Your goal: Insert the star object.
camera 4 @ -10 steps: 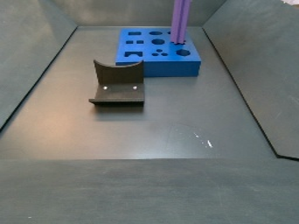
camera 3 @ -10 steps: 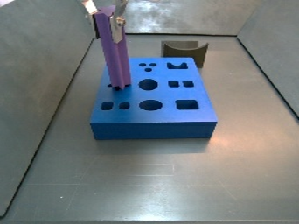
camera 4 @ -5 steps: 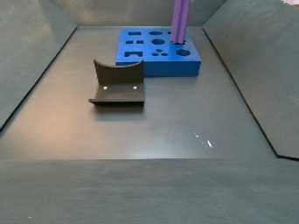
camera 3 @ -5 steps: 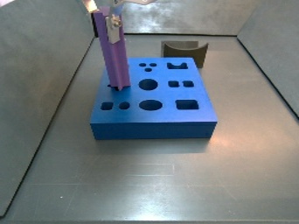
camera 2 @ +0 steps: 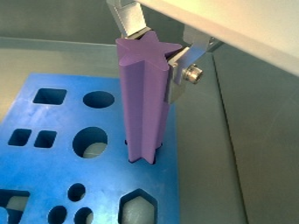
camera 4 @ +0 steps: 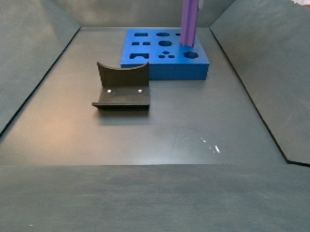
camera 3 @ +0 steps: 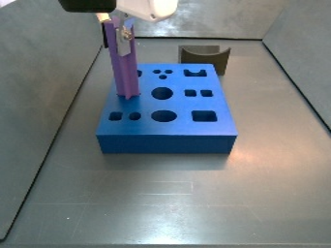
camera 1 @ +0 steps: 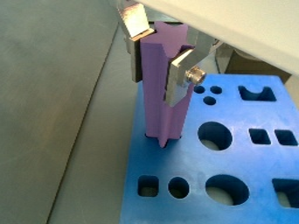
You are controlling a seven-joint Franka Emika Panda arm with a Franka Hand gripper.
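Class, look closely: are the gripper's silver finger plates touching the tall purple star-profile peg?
Touching. In both wrist views the gripper has one silver finger plate pressed flat against each side of the tall purple star-profile peg, with no gap showing.

Blue block lying flat on grey floor, holes facing up, one edge sitting directly below gripper clamping star object. Dark brown curved piece resting on floor, well apart from gripper, not touching block.
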